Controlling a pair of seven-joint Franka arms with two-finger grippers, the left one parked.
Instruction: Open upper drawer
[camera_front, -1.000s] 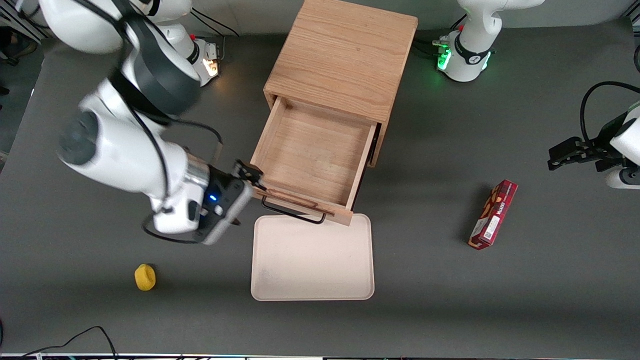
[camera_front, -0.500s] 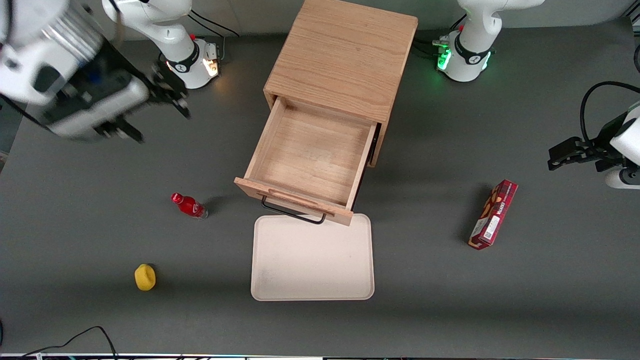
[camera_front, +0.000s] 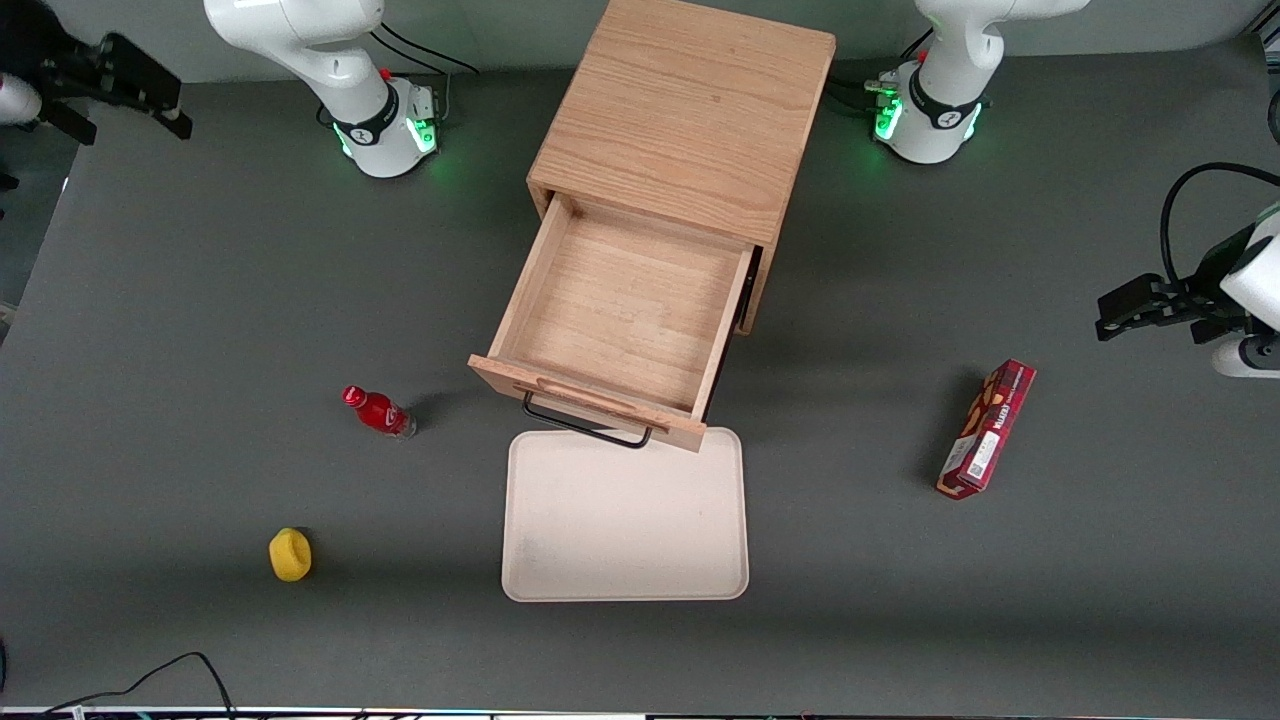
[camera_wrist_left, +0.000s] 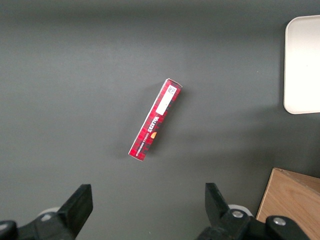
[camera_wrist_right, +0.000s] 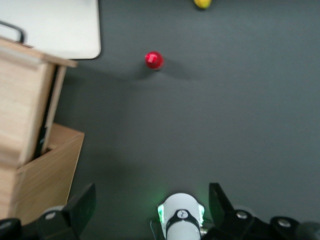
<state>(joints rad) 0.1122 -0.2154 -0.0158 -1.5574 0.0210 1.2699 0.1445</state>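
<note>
- Standing well out of the cabinet (camera_front: 690, 110), the upper drawer (camera_front: 625, 315) shows its bare wooden floor, its front board projecting over the far edge of the cream tray (camera_front: 625, 520).
- The gripper (camera_front: 105, 85) hangs high, well apart from the cabinet at the working arm's end of the table, fingers (camera_wrist_right: 82, 205) spread wide and holding nothing.
- From those fingers the drawer lies toward the table's middle and nearer the front camera; its black handle (camera_front: 590, 425) runs along the front board, crosswise to the pull direction.
- A second ago the gripper sat at the drawer front's corner; half a second ago it was lifting clear. The drawer has not shifted since.
- The opening looks complete.
</note>
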